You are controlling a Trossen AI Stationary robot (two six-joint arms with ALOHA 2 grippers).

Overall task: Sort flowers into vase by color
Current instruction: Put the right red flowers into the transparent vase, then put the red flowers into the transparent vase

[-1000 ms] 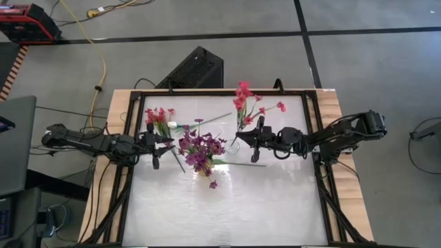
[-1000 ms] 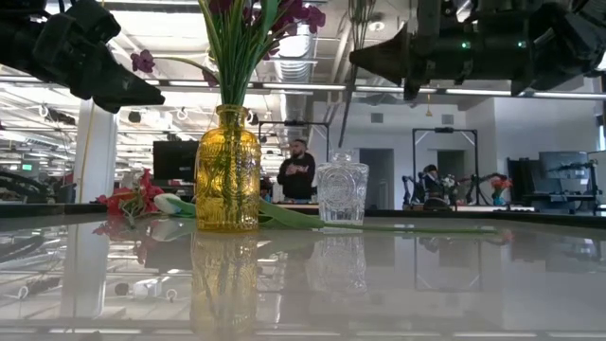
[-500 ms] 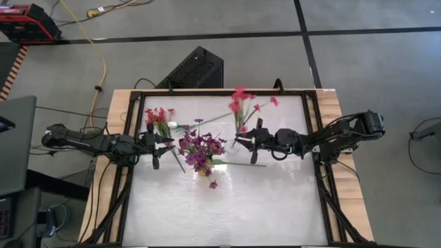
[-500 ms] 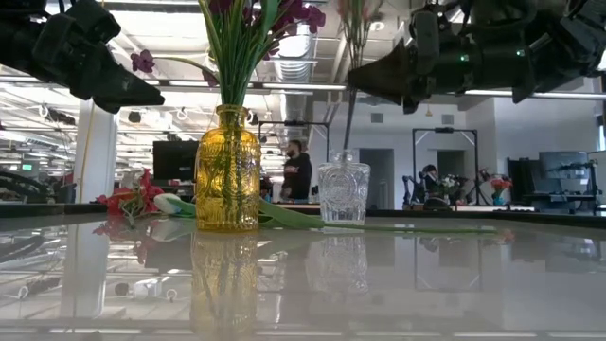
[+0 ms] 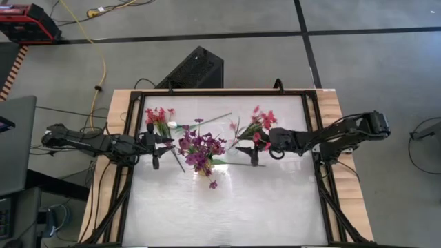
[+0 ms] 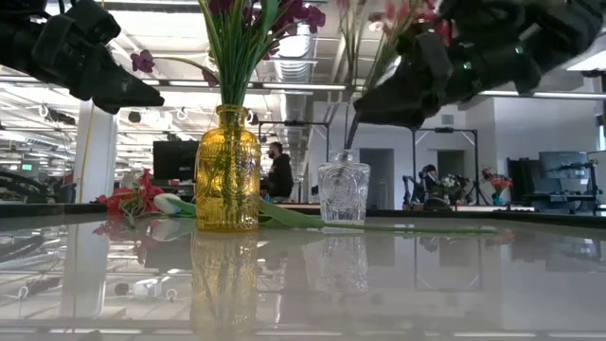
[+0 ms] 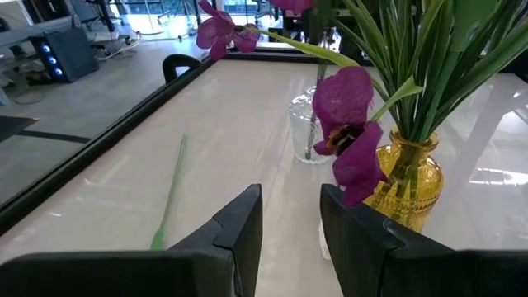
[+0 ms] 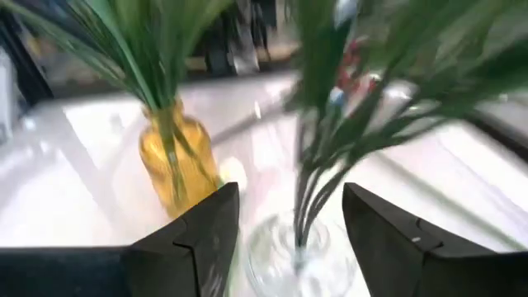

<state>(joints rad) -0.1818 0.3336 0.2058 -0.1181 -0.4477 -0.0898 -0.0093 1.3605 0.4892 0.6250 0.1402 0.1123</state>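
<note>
A red-pink flower sprig point(image 5: 259, 125) stands with its stem ends in the clear glass vase point(image 6: 342, 192), its blooms leaning toward the table's right over my right gripper point(image 5: 253, 145). That gripper is open, with the green stems point(image 8: 307, 194) in the gap between its fingers. The yellow vase point(image 6: 227, 170) holds purple flowers point(image 5: 200, 149). My left gripper point(image 7: 290, 221) waits open at the left, beside the yellow vase. More red-pink flowers point(image 5: 158, 116) lie on the table at the far left. My right gripper stands open on either side of the sprig's stems point(image 8: 301, 210), above the clear vase's mouth. I cannot tell whether a finger or the gripper's body touches the stems or the leaning leaves.
A loose green stem point(image 5: 209, 120) lies on the table behind the yellow vase, and another point(image 5: 240, 164) lies on the near side of the clear vase. A black frame point(image 5: 313, 138) borders the white tabletop. A person point(image 6: 279, 175) stands far behind the table.
My right gripper has opened, let go of the red-pink sprig and tipped from about level to slanting down. The sprig has sunk with its stems in the clear vase, and its blooms have swung from the far side toward the table's right, over the gripper.
</note>
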